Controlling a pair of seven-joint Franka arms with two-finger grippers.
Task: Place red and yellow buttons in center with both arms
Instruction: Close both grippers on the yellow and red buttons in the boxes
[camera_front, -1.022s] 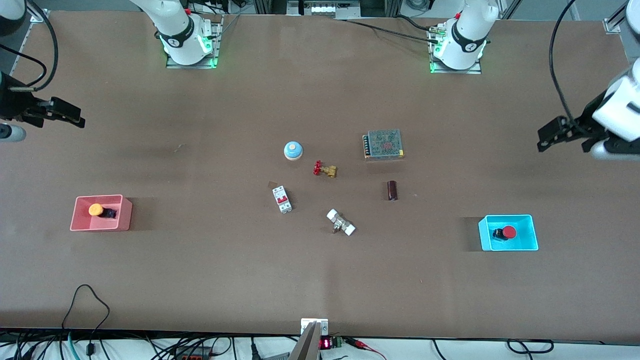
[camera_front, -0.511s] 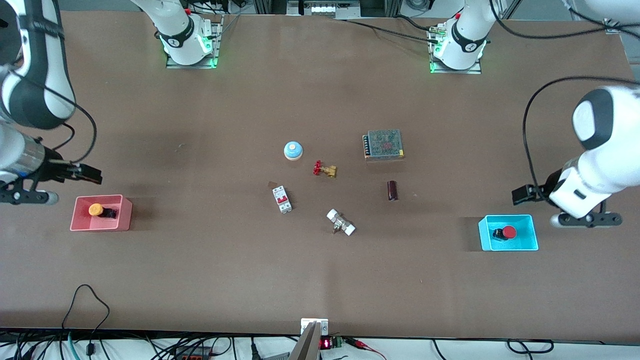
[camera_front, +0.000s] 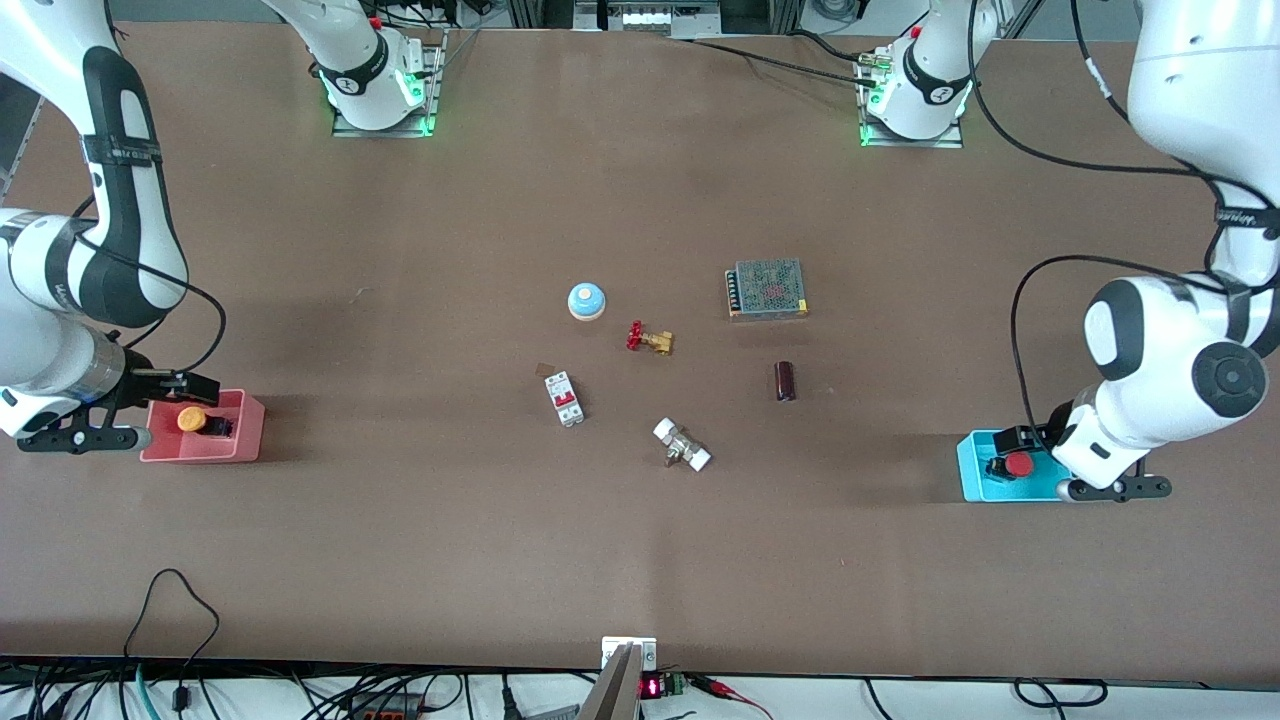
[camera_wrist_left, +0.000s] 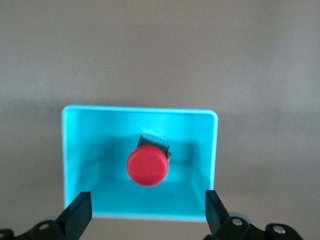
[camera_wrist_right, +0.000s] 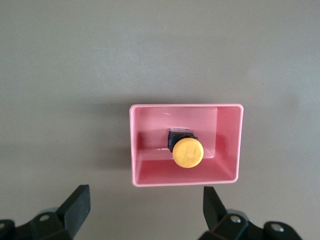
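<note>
Both of my arms are now hanging lower and closer to the bins than half a second ago: my left pincer (camera_front: 1022, 438) is hovering over the cyan bin (camera_front: 968, 478) at the left arm's end of the bench (camera_front: 400, 560), and my right pincer (camera_front: 190, 386) is hovering over the pink bin (camera_front: 252, 430) at the right arm's end. Through the left wrist view I am seeing my left pincer (camera_wrist_left: 148, 212) spread wide and holding nothing, its fingertips (camera_wrist_left: 79, 209) straddling the cyan bin's (camera_wrist_left: 214, 150) near wall, with the red button (camera_wrist_left: 147, 165) lying inside, apart from the walls. Through the right wrist view my right pincer (camera_wrist_right: 146, 206) is likewise gaping wide and empty, above the pink bin (camera_wrist_right: 230, 131), where the yellow button (camera_wrist_right: 187, 152) is sitting toward one wall. Neither button is touching a finger. In the front view the red button (camera_front: 1016, 464) and yellow button (camera_front: 192, 420) are both lying well apart from the middle of the bench. That middle is crowded: a blue-domed button (camera_front: 587, 300), a red-handled brass valve (camera_front: 649, 338), a white breaker (camera_front: 564, 397), a white-ended fitting (camera_front: 681, 445), a dark cylinder (camera_front: 785, 380) and a mesh-topped box (camera_front: 767, 288) are sitting there, with bare brown surface lying open between that cluster and each bin, and along the edge nearest the front camera.
</note>
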